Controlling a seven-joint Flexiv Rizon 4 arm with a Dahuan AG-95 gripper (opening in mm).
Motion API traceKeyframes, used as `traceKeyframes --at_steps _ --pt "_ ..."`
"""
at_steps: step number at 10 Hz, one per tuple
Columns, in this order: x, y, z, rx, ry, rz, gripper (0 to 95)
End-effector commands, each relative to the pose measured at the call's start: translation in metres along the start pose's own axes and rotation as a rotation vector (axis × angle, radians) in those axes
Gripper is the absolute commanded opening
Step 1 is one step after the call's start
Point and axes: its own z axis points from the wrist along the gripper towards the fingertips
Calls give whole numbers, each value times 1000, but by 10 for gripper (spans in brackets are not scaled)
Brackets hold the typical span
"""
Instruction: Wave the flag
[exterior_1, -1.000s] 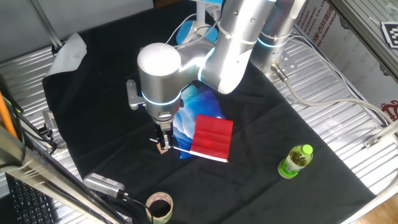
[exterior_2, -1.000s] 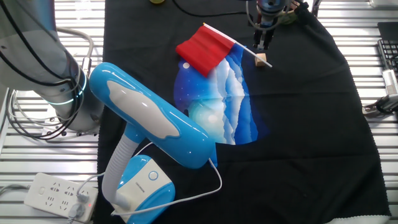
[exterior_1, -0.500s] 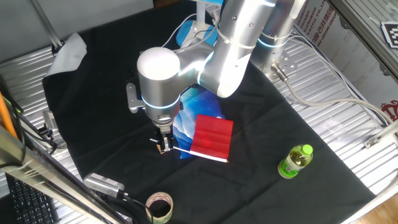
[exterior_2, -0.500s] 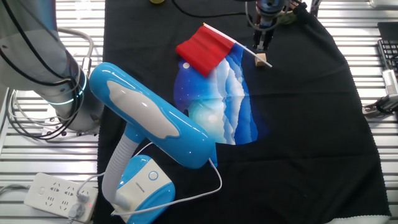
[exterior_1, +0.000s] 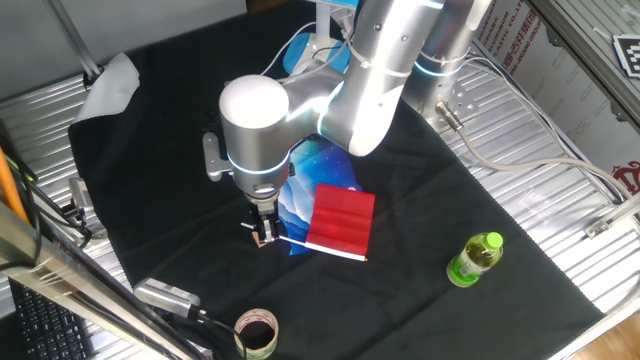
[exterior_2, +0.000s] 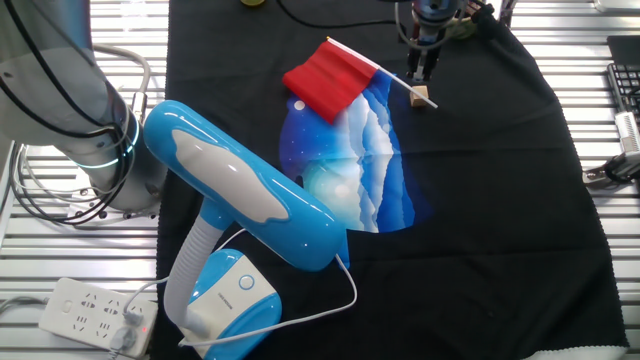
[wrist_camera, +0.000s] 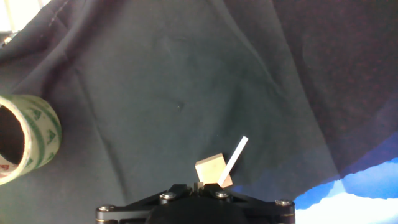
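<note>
The flag is a plain red cloth (exterior_1: 343, 220) on a thin white stick (exterior_1: 322, 248). It lies on the blue-and-white cloth and also shows in the other fixed view (exterior_2: 325, 78). The stick's end reaches past a small wooden block (exterior_1: 262, 239), seen too in the other fixed view (exterior_2: 422, 97) and the hand view (wrist_camera: 211, 170). My gripper (exterior_1: 262, 231) points straight down at that end of the stick (wrist_camera: 234, 160). Its jaws stand close together on the stick by the block. The gripper also shows in the other fixed view (exterior_2: 424, 70). The flag rests on the table.
A blue-and-white patterned cloth (exterior_2: 350, 170) lies on the black table cover. A green bottle (exterior_1: 474, 257) stands to the right. A tape roll (exterior_1: 256, 332) lies near the front, also in the hand view (wrist_camera: 25, 138). A blue lamp (exterior_2: 240, 200) stands in the other fixed view.
The arm's upper body shifted slightly a second ago and has been still since. The gripper and the flag stay where they were.
</note>
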Motion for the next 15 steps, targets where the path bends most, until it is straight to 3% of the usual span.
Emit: traceKeyframes --at_steps 1,9,15 --pt "0 0 0 0 4 -1 0" --pt "0 0 0 -9 22 -1 0" --pt "0 0 0 3 23 -120 0"
